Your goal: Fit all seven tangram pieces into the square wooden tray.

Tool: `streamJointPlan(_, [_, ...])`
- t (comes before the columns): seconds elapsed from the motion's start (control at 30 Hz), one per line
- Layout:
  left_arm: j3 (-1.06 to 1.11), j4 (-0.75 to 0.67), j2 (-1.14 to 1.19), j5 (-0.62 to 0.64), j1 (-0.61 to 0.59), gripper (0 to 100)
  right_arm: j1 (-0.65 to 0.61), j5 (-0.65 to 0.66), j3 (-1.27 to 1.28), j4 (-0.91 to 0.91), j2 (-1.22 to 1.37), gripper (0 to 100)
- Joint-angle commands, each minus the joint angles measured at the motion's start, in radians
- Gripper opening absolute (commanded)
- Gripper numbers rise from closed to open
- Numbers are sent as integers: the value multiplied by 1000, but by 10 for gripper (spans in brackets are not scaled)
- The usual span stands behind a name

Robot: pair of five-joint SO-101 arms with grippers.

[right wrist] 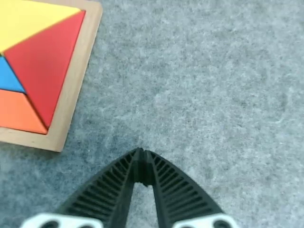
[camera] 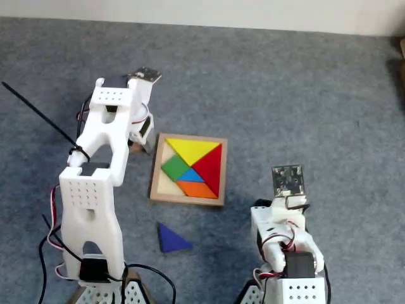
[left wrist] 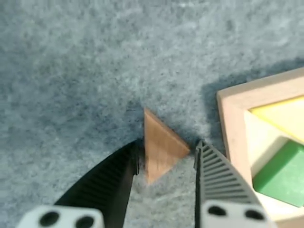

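The square wooden tray (camera: 154, 172) lies mid-table with a yellow triangle (camera: 190, 151), red triangle (camera: 210, 167), green square (camera: 175, 167), small blue triangle (camera: 192, 175) and orange piece (camera: 197, 189) in it. A dark blue triangle (camera: 171, 239) lies on the carpet in front of the tray. Just beside the tray's rim (left wrist: 232, 123), a small wood-coloured triangle (left wrist: 160, 151) rests flat on the carpet. My left gripper (left wrist: 167, 153) is open and straddles it closely. My right gripper (right wrist: 142, 156) is shut and empty, hovering over carpet off the tray's corner (right wrist: 71, 95).
Grey carpet covers the table. The left arm (camera: 95, 190) stretches along the tray's left side. The right arm's base (camera: 288, 253) sits at the front right. Open carpet lies behind and to the right of the tray.
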Motion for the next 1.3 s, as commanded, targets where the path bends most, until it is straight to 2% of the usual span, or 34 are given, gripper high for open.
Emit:
streamJointPlan(0.0, [-39,-43,-4,17,15,177,38,0,154,-2,-8,5])
streamJointPlan(0.2, [-39,-37,-10,14,18,79,41,0,154,-2,-8,5])
streamJointPlan(0.4, [-38,8,-82,12,50,48,42,0,154,-2,-8,5])
streamJointPlan(0.67, [-33,146,-240,12,157,47,42,0,154,-2,-8,5])
streamJointPlan(0.87, [-31,213,-269,17,251,46,44,0,154,-2,-8,5])
streamJointPlan(1.27, [71,190,-266,18,344,50,45,0,154,-2,-8,5])
